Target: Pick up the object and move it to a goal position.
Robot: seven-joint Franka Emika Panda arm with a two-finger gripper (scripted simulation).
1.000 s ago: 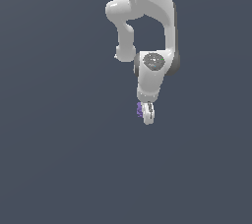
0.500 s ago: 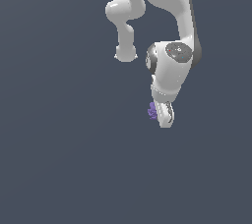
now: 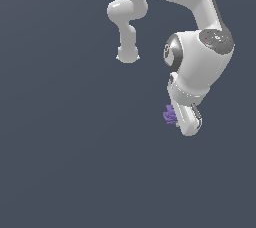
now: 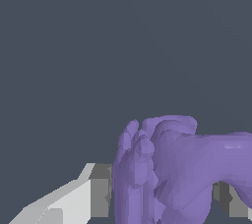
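Observation:
The object (image 3: 170, 115) is a small purple lump with jagged lobes, held at the tip of the white arm in the exterior view. My gripper (image 3: 181, 122) is shut on it, and the lump sticks out on the side toward the exterior view's left. In the wrist view the purple object (image 4: 167, 169) fills the space between the two fingers (image 4: 93, 191), which press on it from both sides. The arm hangs in front of a plain dark grey background, and no surface shows under the object.
The arm's white links and a rounded joint (image 3: 127, 52) rise above and toward the exterior view's left of the gripper. Everything else in both views is uniform dark grey.
The gripper, still holding the purple object, has moved toward the exterior view's right and slightly down. The wrist has swung out, so the big wrist joint now shows larger.

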